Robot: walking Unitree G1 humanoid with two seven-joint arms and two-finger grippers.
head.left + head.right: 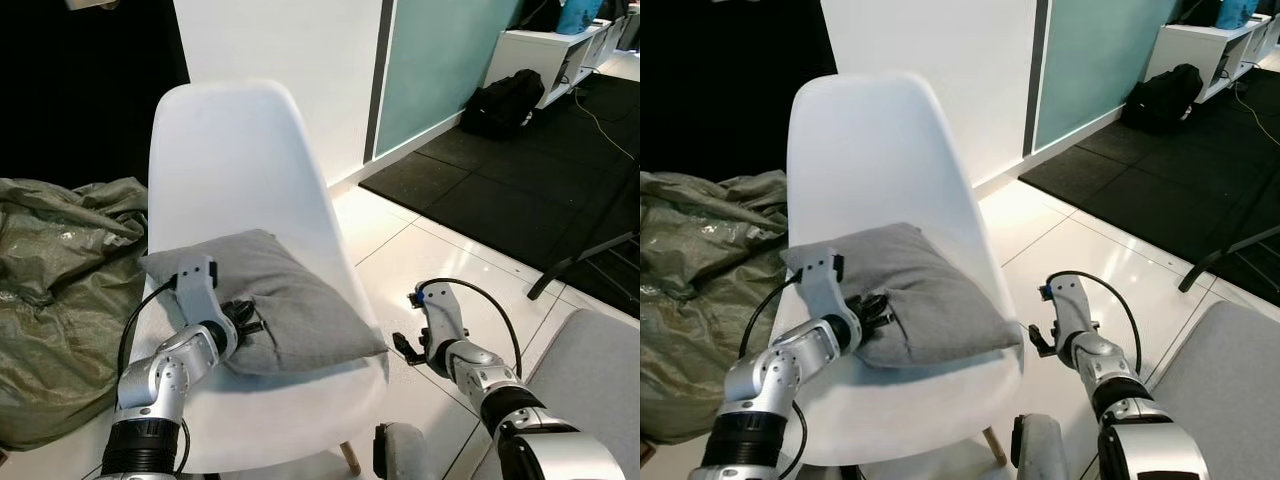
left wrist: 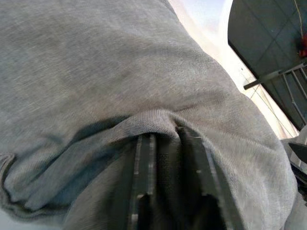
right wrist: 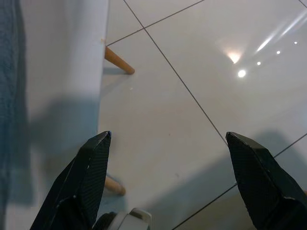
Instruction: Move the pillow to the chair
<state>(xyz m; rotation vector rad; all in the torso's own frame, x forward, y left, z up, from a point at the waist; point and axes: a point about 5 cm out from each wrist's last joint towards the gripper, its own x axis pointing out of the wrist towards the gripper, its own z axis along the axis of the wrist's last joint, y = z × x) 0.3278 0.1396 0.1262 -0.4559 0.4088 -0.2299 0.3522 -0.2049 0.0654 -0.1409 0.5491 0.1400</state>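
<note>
I see the grey pillow (image 1: 270,305) lying on the seat of the white chair (image 1: 235,160), its back corner against the backrest. My left hand (image 1: 243,322) sits at the pillow's near edge, its black fingers (image 2: 144,163) pressed together on a fold of the grey fabric. My right hand (image 3: 168,177) hangs beside the chair over the glossy tiled floor (image 3: 192,57), fingers spread wide with nothing between them, one wooden chair leg (image 3: 118,61) ahead of it. A crumpled green sack (image 1: 60,290) lies to the chair's left, and a black bag (image 1: 505,100) rests by the far wall.
</note>
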